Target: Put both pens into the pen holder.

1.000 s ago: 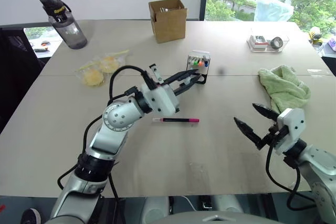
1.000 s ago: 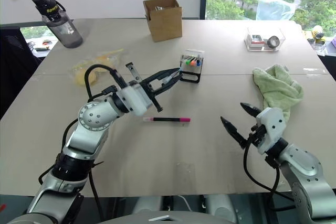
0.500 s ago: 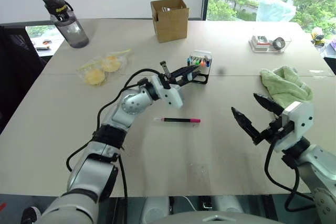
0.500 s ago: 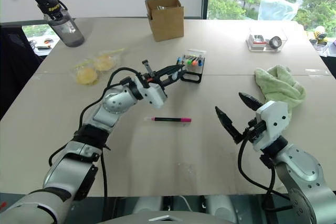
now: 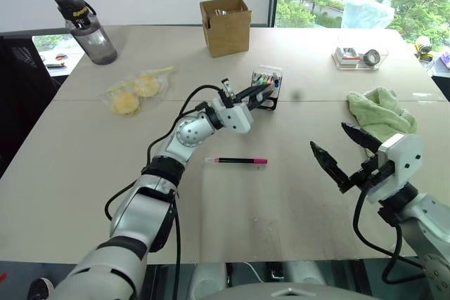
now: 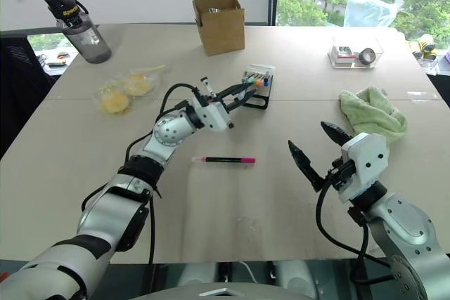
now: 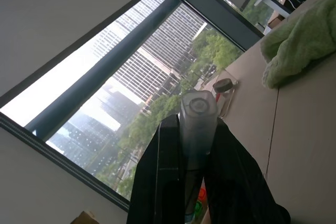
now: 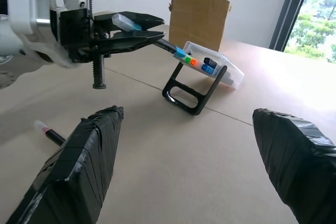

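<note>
left fingers (image 8: 137,31) grip blue-ended pen (image 8: 163,44); pen holder (image 8: 207,72) near

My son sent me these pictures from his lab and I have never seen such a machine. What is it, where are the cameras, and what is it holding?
It is a two-armed robot at a table. Each arm ends in a pincer of two black fingers.

The two wide pictures come from the cameras in its head, looking down over the arms. The other two come from a camera on each wrist, looking along that pincer's fingers.

The left pincer is shut on a pen with light blue ends, its tip at the pen holder. The right pincer is open, holding nothing.

On the table lie a second pen, pink-capped, a cardboard box, a bottle, a bag with yellow things, a green cloth and a clear tray.
</note>
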Available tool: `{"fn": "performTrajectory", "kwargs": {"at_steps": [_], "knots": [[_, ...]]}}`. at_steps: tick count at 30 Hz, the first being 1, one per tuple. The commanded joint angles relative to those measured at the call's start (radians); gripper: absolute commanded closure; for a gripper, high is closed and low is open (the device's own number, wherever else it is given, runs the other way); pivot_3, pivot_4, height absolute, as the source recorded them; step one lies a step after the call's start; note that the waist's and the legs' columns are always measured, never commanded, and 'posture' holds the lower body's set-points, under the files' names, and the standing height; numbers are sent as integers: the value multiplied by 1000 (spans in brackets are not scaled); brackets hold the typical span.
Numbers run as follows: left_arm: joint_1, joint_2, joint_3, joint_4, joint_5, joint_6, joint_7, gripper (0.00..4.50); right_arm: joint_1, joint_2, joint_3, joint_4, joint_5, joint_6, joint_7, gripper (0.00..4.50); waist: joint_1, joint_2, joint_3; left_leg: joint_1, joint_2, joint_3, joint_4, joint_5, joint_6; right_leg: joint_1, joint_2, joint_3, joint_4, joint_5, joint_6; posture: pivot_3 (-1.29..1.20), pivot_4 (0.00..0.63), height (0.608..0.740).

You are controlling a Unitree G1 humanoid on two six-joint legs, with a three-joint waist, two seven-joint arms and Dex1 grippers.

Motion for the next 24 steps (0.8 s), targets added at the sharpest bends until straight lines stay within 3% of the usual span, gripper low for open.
{"fn": "performTrajectory", "kwargs": {"at_steps": [1,14,24], "knots": [[-40,-7,22,23,-12,-36,26,4500,-4,-7,-15,-43,3,0,-12,288,-1,0,0,0,0,0,0,0,0,0,0,0,0,0,0,0,150,736],[-31,-16,29,18,-45,-61,20,4500,-2,-14,-8,-38,-11,-7,-8,288,-1,0,0,0,0,0,0,0,0,0,0,0,0,0,0,0,150,736],[-93,-59,27,146,-4,-28,74,4500,-22,-16,-2,-35,-10,-3,-5,288,0,0,0,0,-1,0,2,0,0,0,2,0,1,0,0,0,150,736]]}}
